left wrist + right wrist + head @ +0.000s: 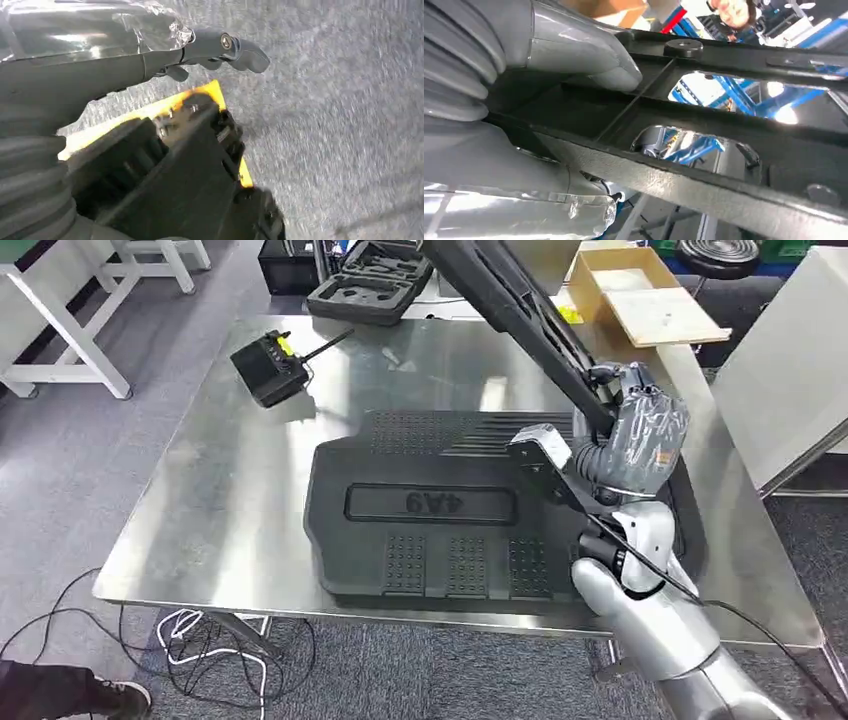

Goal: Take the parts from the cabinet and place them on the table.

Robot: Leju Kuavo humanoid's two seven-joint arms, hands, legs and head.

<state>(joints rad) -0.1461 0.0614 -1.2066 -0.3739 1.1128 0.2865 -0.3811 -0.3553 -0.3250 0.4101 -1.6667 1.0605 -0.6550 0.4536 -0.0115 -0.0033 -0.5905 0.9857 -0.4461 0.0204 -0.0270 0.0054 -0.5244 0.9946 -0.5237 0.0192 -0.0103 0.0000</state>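
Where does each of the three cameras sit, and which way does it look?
Head view: high on the body, looking forward and down at the metal table and black tray; the right hand grips a long black part.
Left wrist view: behind the left hand, looking down at grey floor.
Right wrist view: behind the right hand, on the black part.
Shared: head and right wrist views show the right hand and part.

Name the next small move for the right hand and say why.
Probably lower the long black part toward the steel table. The right hand grips it, tilted in the air above the large black tray already lying there, so it is not yet placed.
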